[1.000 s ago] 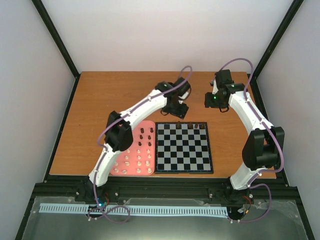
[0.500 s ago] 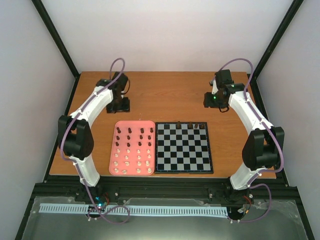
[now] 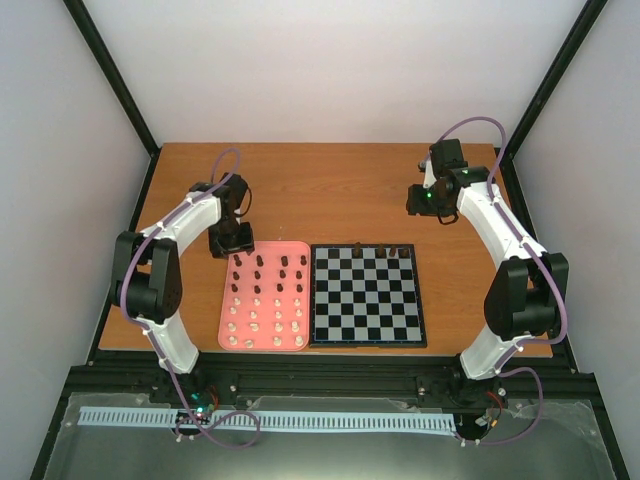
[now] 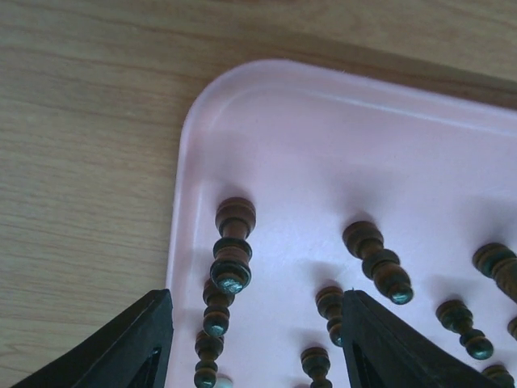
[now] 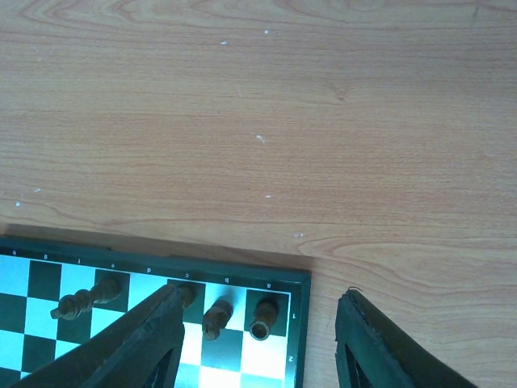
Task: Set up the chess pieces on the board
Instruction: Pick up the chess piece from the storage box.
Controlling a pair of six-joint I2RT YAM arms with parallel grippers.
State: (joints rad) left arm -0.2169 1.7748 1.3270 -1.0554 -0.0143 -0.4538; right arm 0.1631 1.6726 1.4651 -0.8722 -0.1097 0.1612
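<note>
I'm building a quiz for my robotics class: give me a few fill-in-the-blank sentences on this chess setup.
The chess pieces standing on the board are all ___ in colour.
The left gripper hovers over the corner of a tray coloured ___.
The right gripper holds ___.
Missing words: dark; pink; nothing.

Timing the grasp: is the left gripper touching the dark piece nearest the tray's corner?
Apart. Left wrist view: the left gripper has open jaws, with bare pink tray showing between each finger and the dark piece.
</note>
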